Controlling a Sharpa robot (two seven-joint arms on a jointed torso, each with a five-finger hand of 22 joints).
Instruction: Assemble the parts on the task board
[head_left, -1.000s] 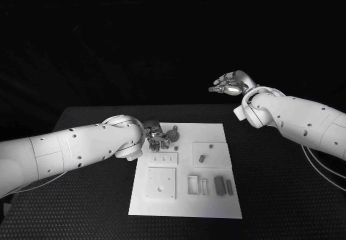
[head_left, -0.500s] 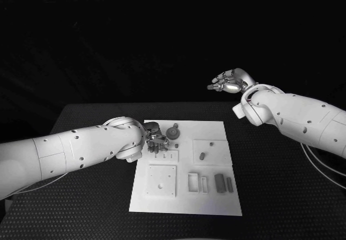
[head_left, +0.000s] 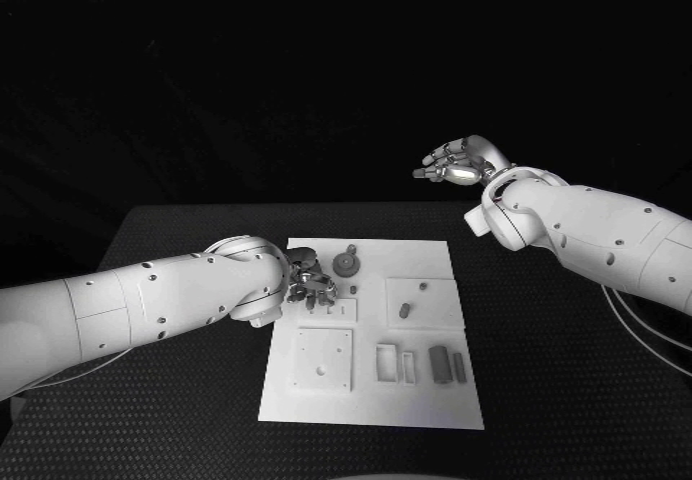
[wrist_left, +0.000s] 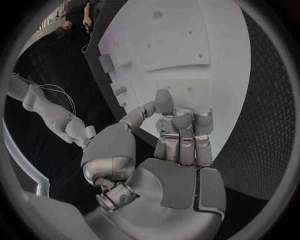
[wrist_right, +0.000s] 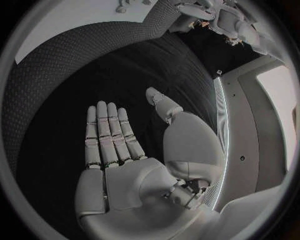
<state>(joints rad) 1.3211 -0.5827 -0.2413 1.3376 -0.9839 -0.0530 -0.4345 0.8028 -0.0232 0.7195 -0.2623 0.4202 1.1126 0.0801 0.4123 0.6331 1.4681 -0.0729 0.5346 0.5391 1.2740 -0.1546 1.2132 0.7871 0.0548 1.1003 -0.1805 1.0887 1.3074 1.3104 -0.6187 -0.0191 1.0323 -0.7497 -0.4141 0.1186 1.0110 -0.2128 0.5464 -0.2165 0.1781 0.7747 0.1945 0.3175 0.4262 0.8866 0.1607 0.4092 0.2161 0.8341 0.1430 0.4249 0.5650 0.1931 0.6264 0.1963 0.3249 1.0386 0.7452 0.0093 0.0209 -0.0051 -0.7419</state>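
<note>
Task board (head_left: 372, 400) sits flat in the middle of the black table (head_left: 173, 400), long way running away from the robot. On it you can see a round dark part (head_left: 346, 264) near the far edge, a small dark part (head_left: 405, 311) standing in the square recess on the right side, and a couple of dark upright blocks (head_left: 438, 367) next to a white frame piece (head_left: 385, 364) toward the near right. A square plate (head_left: 322, 364) with holes lies on the near left of the board. Left hand (head_left: 307, 282) is down over the far left part of the board, right beside the round part, fingers pointing downward at the small pegs there. From its wrist cam the fingers (wrist_left: 183, 131) are curled and side by side with the thumb brought in to meet them, so it's nearly closed, likely holding a small part. Right hand (head_left: 459, 165) is up in the air, well away from the board, past the far right of the table. Its wrist cam shows a flat palm with fingers (wrist_right: 107, 132) stretched out, holding nothing.
</note>
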